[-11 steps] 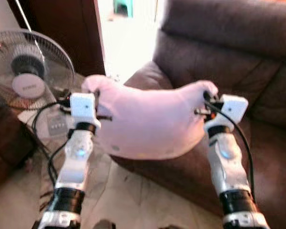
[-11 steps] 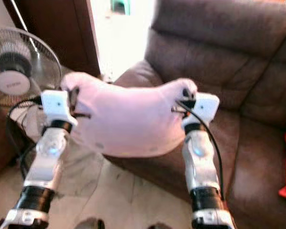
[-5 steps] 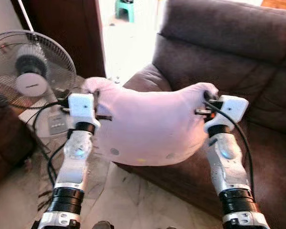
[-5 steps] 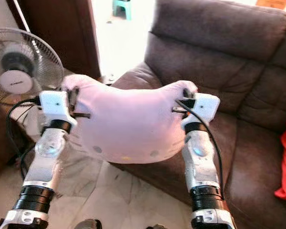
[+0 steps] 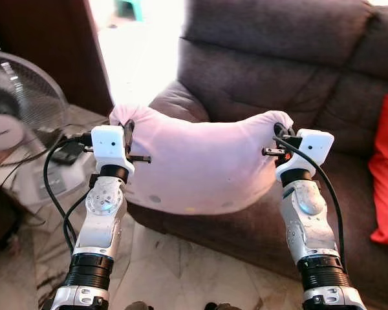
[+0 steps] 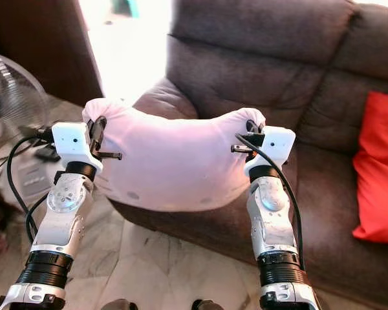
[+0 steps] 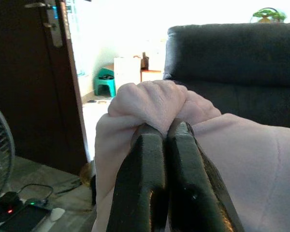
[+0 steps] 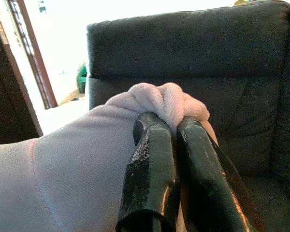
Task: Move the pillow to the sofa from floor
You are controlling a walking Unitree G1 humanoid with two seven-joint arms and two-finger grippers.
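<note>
View has swung right since 1 s ago; red cushion (image 6: 378, 168) now seen. Pillow (image 5: 200, 165) held above sofa (image 5: 278, 58) front edge; left claw (image 7: 164, 137) & right claw (image 8: 171, 128) each pinching a corner.

The pillow (image 5: 204, 165) is soft, matt pale-pink cloth, the sofa (image 5: 291, 58) creased brown leather-like upholstery, the floor (image 5: 174, 265) glossy marble-look tile.

Head cameras looking forward and down from above both arms, sharing the pillow (image 5: 200, 165) and sofa (image 5: 278, 58). Wrist cameras very near, looking along each end effector's fingers toward the far sofa back, sharing that pillow.
</note>
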